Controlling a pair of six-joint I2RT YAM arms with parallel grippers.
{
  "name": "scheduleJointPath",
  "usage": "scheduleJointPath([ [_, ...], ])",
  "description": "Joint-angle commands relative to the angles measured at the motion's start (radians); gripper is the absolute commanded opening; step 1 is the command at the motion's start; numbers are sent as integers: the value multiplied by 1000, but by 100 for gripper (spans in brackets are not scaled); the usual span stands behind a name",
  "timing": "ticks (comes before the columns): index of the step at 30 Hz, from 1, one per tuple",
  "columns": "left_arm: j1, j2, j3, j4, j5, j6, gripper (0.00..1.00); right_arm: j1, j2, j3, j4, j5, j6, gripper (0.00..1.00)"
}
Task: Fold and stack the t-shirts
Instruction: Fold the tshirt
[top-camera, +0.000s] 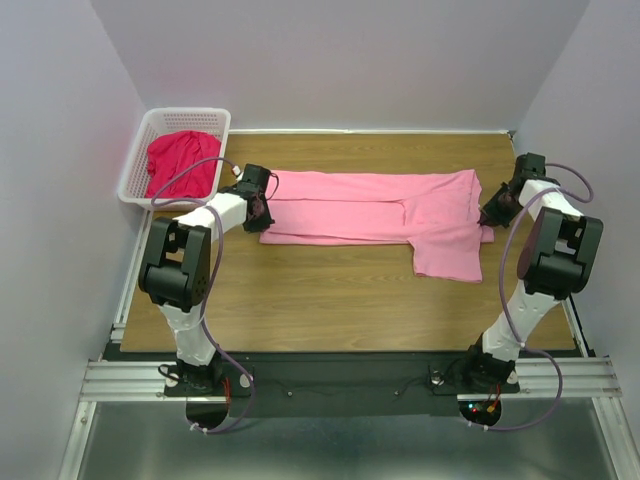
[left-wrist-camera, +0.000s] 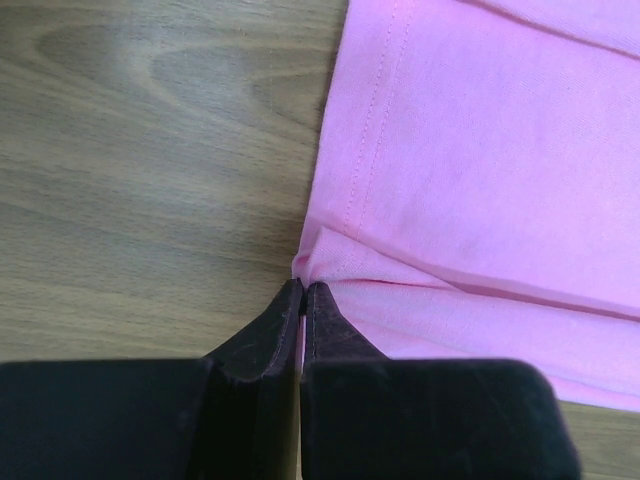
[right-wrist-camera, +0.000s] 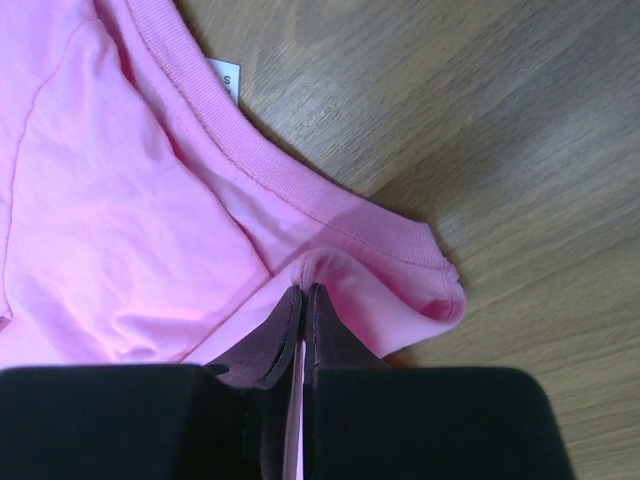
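Note:
The light pink t-shirt (top-camera: 370, 208) lies folded lengthwise across the far part of the table, hem at the left, collar at the right, one sleeve hanging toward the near side. My left gripper (top-camera: 262, 207) is shut on the hem corner of the pink t-shirt (left-wrist-camera: 480, 180), with cloth pinched between the fingertips. My right gripper (top-camera: 490, 215) is shut on a fold of the pink t-shirt (right-wrist-camera: 130, 220) beside the ribbed collar (right-wrist-camera: 300, 185). The crimson red t-shirt (top-camera: 180, 162) lies crumpled in the basket.
A white plastic lattice basket (top-camera: 140, 150) stands at the far left corner, partly off the wooden table (top-camera: 330, 290). Grey walls close in on three sides. A white size tag (right-wrist-camera: 225, 78) shows inside the collar.

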Motion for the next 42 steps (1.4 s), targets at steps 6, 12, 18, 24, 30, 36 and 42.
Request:
scheduleJointPath([
  [6,8,-37,59,-2,-39,2,4,2,-12,43,52,-18,-4,5],
  [12,7,-98,81,-8,-37,-6,61,23,-102,45,50,5,-27,53],
  [18,2,-204,37,-16,-39,16,84,46,-257,-82,41,1,-35,68],
  [24,-55,-296,-63,-19,-27,22,84,53,-403,-329,21,-18,-31,68],
  [30,-94,-295,-95,-8,-11,14,84,51,-492,-496,6,36,-19,68],
  [36,-107,-279,-94,2,-8,27,82,53,-485,-527,3,108,-1,70],
  [42,-108,-290,-117,12,-11,37,82,51,-448,-562,10,108,2,63],
])
